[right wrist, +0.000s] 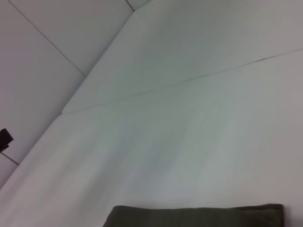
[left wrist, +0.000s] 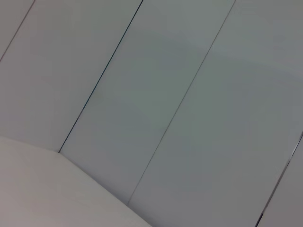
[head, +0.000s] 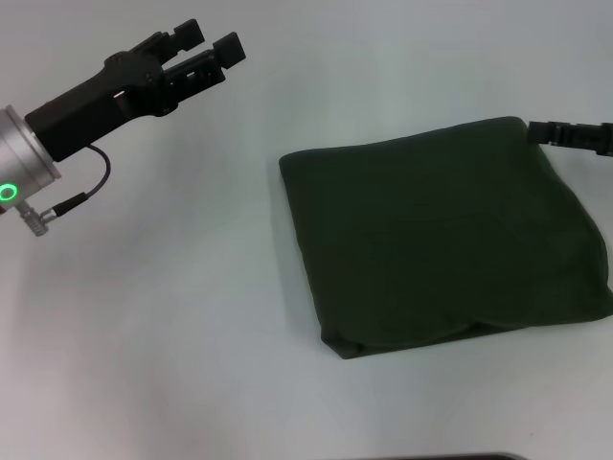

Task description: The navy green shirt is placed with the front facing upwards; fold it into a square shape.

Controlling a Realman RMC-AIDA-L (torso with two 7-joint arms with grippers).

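In the head view we are seeing the navy green shirt [head: 441, 235] lying folded into a rough square on the white table [head: 172, 316]. Our left gripper [head: 213, 46] is hovering well apart from the shirt, fingers wide open. Our right gripper [head: 575, 134] is sitting just beside the shirt's far corner; we cannot tell its fingers. In the right wrist view the shirt [right wrist: 196, 216] is showing only one edge

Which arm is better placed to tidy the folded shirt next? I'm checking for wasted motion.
Probably the right: the right gripper sits at the navy green shirt's far right corner. The left gripper hovers open, well away.
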